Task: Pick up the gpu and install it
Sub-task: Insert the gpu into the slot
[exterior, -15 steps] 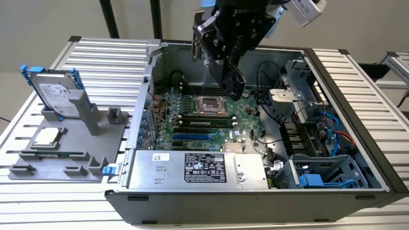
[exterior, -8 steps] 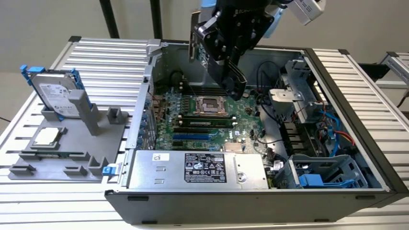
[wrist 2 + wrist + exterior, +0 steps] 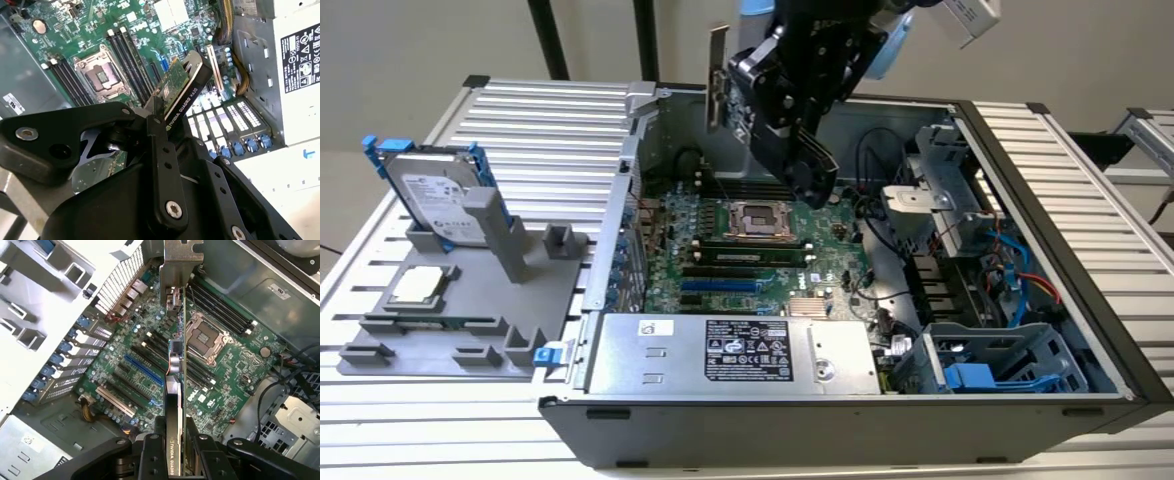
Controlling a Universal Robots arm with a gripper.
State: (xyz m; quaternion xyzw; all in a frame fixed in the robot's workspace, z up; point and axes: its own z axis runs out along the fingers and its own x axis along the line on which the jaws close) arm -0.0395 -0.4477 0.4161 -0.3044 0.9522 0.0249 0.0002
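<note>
The exterior view is looking steeply down from well back, taking in the open computer case (image 3: 1014,150) and the worktop (image 3: 440,440) around it, the arm (image 3: 814,60) hanging in at 12 o'clock. Both wrist views are riding just behind the end effector (image 3: 175,442), peering closely down the gpu (image 3: 176,365) onto the motherboard (image 3: 230,390), which all 3 views are sharing.

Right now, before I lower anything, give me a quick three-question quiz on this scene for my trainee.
1. True or false: the gpu is already seated in a motherboard slot.
2. The end effector is: A open; B shut on the gpu; C shut, holding nothing.
3. Fill in: in the exterior view, the hard drive stands toward that view's ____.
Key: 1 false, it hangs above the board; 2 B; 3 left.
</note>
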